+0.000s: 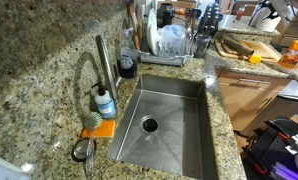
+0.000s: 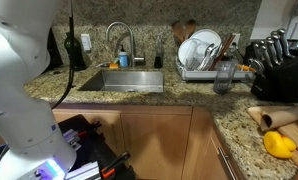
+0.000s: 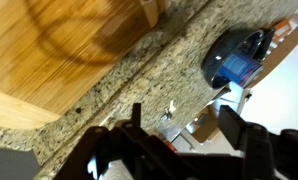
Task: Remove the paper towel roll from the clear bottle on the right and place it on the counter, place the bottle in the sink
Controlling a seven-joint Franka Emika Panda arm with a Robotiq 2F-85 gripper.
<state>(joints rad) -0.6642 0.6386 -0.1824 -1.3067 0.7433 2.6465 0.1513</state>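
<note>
Finding 1, the end effector [image 3: 182, 128]: it shows clearly only in the wrist view, coming in from the bottom edge. Its two dark fingers [image 3: 135, 118] stand spread well apart with nothing between them. Condition is released, grasping nothing. Under it runs a slanting band of speckled granite. A wooden surface [image 3: 59, 50] lies to the upper left, and a blue-and-black object [image 3: 237, 55] sits on the granite near its edge to the upper right.

Finding 2, the clear bottle [image 2: 224, 76]: it stands upright on the desk [image 2: 179, 97], just beside the front corner of the dish rack [image 2: 204, 55], between that rack and the knife block [image 2: 276, 68]. Its top is too small to read.

Finding 3, the sink [image 1: 184, 115]: the steel basin is set into the desk, with the dark round drain [image 1: 149, 125] visible in its floor. The faucet [image 1: 105, 58] rises at one long rim. On that same side, near the rim, are a small bottle with blue label [image 1: 106, 103] and an orange sponge [image 1: 99, 128].

Finding 4, the arm [image 2: 19, 90]: it is white and fills the near foreground in an exterior view, in front of the wooden cabinets [image 2: 149, 135].

Finding 5: a yellow object [image 2: 279, 144] lies on a wooden board [image 2: 292, 125] at the far end of the desk, well apart from the sink
</note>
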